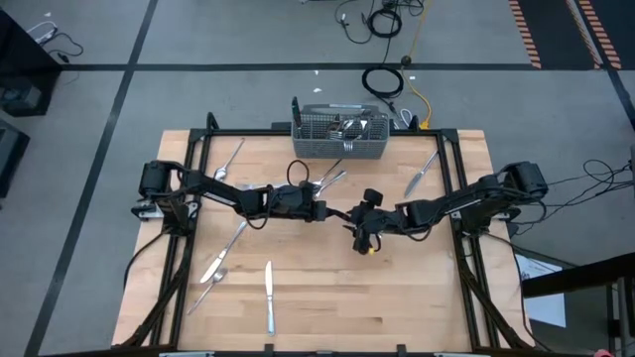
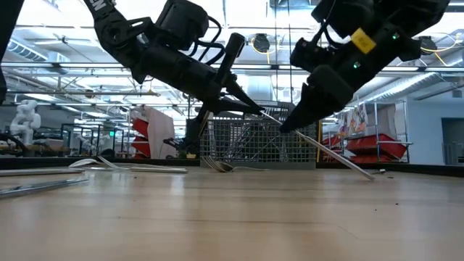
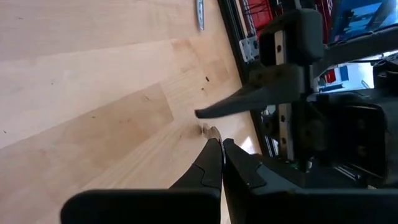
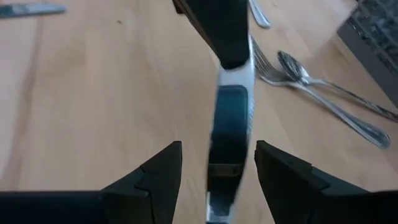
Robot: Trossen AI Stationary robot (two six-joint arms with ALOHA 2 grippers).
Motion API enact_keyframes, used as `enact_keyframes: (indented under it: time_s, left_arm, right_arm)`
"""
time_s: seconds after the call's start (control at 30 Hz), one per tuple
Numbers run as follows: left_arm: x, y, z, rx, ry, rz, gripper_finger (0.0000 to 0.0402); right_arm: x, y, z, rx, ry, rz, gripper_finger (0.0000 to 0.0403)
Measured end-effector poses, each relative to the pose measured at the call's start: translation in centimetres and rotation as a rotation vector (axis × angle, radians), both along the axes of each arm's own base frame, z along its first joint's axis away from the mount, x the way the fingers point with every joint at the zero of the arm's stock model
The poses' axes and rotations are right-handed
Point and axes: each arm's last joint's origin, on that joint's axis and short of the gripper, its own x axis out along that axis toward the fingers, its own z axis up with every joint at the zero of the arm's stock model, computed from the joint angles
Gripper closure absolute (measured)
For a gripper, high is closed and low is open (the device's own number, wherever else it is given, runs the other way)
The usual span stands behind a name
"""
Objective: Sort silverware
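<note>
Two tools mid-table | left tool (image 1: 330,211) pinches knife (image 4: 230,118) | right tool (image 4: 217,165) spread

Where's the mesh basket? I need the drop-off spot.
In the high view, the mesh basket sits at the table's far edge, centred, behind both grippers.

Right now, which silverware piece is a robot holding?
The piece pinched by the left gripper, between the right gripper's open fingers; the rest are untouched.
</note>
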Motion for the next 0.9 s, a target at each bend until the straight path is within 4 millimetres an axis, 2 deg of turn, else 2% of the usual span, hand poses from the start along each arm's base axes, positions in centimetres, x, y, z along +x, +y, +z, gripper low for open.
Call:
enact_keyframes:
  time_s: [0.13, 0.37, 0.57, 0.7, 0.9]
  left_arm:
    - [0.00, 0.00, 0.00, 0.015, 0.004, -0.006, 0.0399]
    - [-0.01, 0.00, 0.03, 0.022, 0.005, -0.008, 0.0399]
    - [-0.01, 0.00, 0.01, 0.023, 0.006, -0.009, 0.0399]
    - [-0.03, -0.01, -0.02, 0.041, 0.010, -0.017, 0.0399]
    - [-0.02, -0.01, 0.01, 0.048, 0.007, -0.022, 0.0399]
  right_arm:
    - [-0.12, -0.27, 0.02, -0.030, 0.001, -0.056, 0.0222]
    - [-0.10, -0.27, 0.04, -0.025, 0.004, -0.031, 0.0293]
    - [0.10, -0.49, -0.70, 0.009, 0.023, -0.045, 0.0323]
    - [0.11, -0.52, -0.74, 0.008, 0.024, -0.053, 0.0360]
    - [0.09, -0.52, -0.72, 0.005, 0.023, -0.054, 0.0361]
